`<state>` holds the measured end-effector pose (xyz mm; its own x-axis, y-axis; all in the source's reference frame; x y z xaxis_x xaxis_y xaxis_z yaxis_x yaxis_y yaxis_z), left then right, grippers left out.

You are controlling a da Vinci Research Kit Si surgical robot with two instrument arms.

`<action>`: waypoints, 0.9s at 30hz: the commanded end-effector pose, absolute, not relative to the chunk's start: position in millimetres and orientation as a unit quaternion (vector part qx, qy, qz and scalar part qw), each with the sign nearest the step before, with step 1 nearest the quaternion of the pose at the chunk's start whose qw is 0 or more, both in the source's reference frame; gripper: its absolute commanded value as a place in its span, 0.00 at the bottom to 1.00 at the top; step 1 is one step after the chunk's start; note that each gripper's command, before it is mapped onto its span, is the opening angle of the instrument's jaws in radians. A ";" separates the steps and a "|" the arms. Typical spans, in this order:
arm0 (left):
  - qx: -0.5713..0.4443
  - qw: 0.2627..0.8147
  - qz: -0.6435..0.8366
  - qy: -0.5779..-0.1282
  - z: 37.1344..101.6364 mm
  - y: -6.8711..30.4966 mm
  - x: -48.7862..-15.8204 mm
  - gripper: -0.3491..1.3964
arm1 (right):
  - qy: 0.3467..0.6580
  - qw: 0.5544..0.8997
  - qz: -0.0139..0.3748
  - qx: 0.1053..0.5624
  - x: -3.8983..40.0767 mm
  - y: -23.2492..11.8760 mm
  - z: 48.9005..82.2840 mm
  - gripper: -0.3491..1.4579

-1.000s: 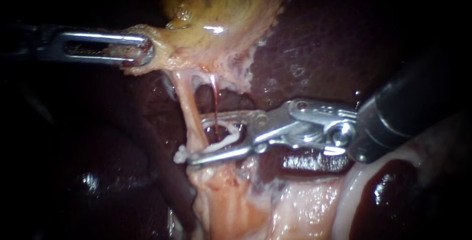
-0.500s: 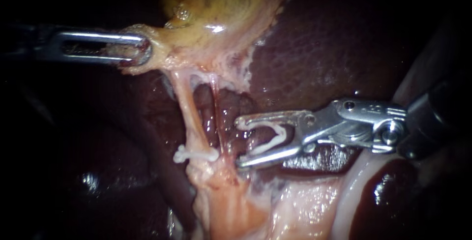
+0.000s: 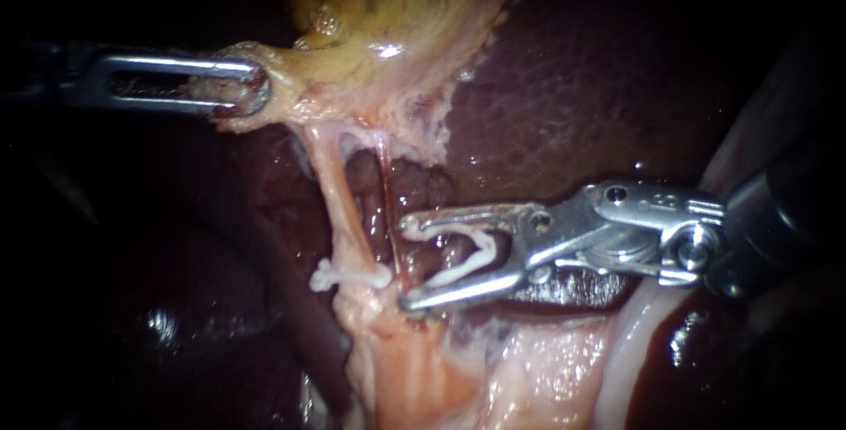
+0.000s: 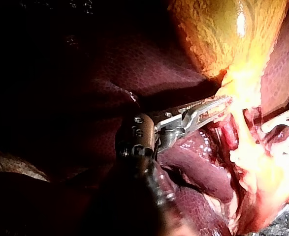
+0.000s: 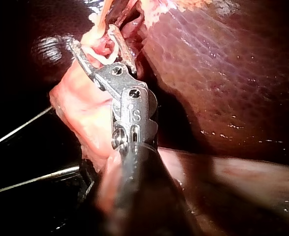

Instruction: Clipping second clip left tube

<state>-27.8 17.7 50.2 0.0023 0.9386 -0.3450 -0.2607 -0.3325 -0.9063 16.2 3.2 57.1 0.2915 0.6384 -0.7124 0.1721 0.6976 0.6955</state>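
endoscope: close, facing gallbladder (image 3: 388, 16) and liver (image 3: 564, 86) | wrist cameras: arm-mounted, looking forward, close | shared: left tube (image 3: 339, 210)

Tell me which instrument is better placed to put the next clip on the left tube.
The right instrument: its jaws hold a loaded clip, spread wide, close beside the left tube and near the placed clip. The left instrument is busy, shut on the gallbladder edge.

l tool (image 4: 224, 103) on gallbladder (image 4: 223, 34) edge
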 end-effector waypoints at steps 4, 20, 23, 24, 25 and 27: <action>-0.522 0.478 0.627 -0.325 50.2 17.7 -27.7 0.00 | 0.574 0.721 0.163 0.352 17.2 3.2 57.6 0.46; -0.522 0.478 0.627 -0.325 50.2 17.7 -27.8 0.00 | 0.559 0.737 0.164 0.343 19.9 3.0 63.9 0.47; -0.522 0.478 0.627 -0.325 50.2 17.7 -27.8 0.00 | 0.559 0.736 0.164 0.344 20.6 3.1 64.1 0.47; -0.522 0.478 0.627 -0.325 50.2 17.7 -27.8 0.00 | 0.559 0.736 0.163 0.345 20.8 3.1 64.1 0.47; -0.522 0.478 0.627 -0.325 50.2 17.7 -27.8 0.00 | 0.558 0.736 0.161 0.347 21.3 3.1 64.0 0.47; -0.522 0.478 0.627 -0.324 50.2 17.6 -27.9 0.00 | 0.560 0.734 0.160 0.350 22.0 3.1 63.9 0.47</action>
